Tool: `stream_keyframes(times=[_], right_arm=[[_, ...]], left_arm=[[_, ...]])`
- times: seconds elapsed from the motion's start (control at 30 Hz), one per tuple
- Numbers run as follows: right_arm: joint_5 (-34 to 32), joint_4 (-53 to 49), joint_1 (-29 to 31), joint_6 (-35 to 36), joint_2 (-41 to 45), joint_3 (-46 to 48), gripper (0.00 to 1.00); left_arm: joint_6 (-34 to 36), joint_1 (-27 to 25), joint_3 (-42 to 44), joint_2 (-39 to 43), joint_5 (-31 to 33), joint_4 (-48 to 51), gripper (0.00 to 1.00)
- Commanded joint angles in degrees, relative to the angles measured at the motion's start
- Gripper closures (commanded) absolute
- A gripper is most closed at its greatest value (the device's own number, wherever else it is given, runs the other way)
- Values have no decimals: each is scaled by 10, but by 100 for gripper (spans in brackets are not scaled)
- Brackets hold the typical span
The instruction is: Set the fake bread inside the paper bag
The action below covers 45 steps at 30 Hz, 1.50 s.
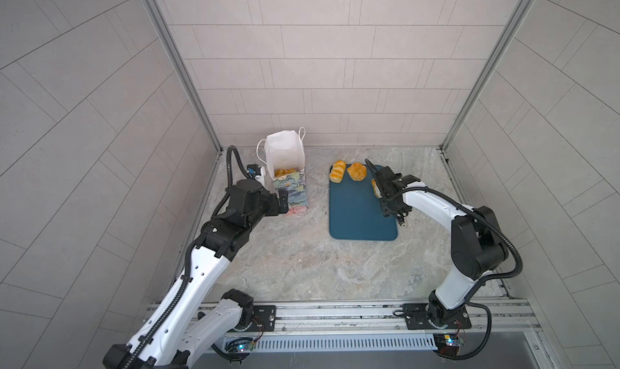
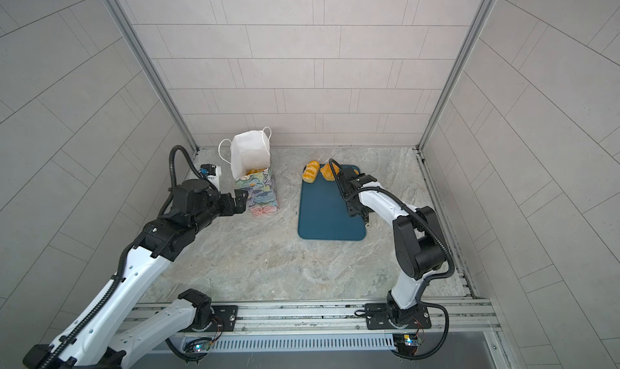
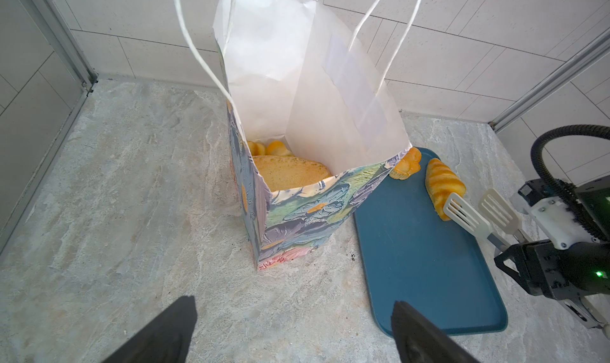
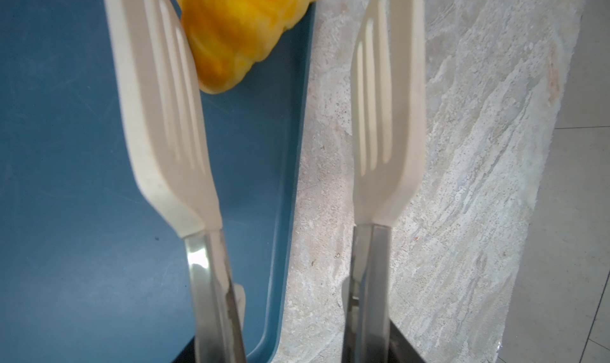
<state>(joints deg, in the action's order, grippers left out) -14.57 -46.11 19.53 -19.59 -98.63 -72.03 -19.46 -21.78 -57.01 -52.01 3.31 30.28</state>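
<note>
**Table stock: one bag, one tray, loose bread, two claws**

Bag (image 1: 291, 191): You have it upright near the table's (image 1: 302, 266) far edge, left of the middle, mouth open, white lining and cord handles showing.

Bread in the bag (image 3: 290, 175): golden pieces lie at the bottom. A flat one seems to rest on at least two others, but you cannot count them from the left wrist view.

Tray (image 1: 360, 223): flat, teal, on the table right of the bag and apart from it, long sides running far to near.

Striped roll (image 1: 337, 171): at the tray's far left corner, lying just inside its left edge.

Round roll (image 1: 356, 171): on the tray by its far edge, just beside the striped roll.

Third roll (image 4: 241, 31): by the tray's right edge, near the far right corner. Your right arm (image 1: 432, 203) hides most of it in both top views.

Tongs (image 4: 165, 114): white slotted blades on steel arms. The blades stand spread: one lies against the third roll over the tray, its mate hangs over bare table past the tray's right edge, clear of the roll. Nothing is pinched between them.

Right claw (image 3: 510, 250): clamped on the tongs' steel arms, above the tray's right edge.

Left claw (image 3: 292, 335): spread wide and empty, high beside the bag's near left side. The left wrist view shows bare table between its fingers (image 3: 165, 331) and the bag.
</note>
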Motion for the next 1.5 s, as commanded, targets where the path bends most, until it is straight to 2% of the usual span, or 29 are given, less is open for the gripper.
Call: stream_keyframes(times=[0.0,0.43,0.73,0.9,1.2,1.47], right_arm=[[-5,13,-1,-20,-11,-22,39],[48,-15,8,16,-19,-17,50],[28,-36,10,27,32,33,55],[28,-41,9,19,47,31,53],[33,-12,10,-55,75,8,45],[47,30,15,-128,64,7,44]], left_arm=[[7,-2,-7,8,13,-3,0],[10,-2,-5,12,18,-1,0],[10,-2,-3,13,15,-5,0],[9,-2,0,12,14,-7,0],[12,-2,5,18,17,-8,0],[21,-2,20,23,14,-18,0]])
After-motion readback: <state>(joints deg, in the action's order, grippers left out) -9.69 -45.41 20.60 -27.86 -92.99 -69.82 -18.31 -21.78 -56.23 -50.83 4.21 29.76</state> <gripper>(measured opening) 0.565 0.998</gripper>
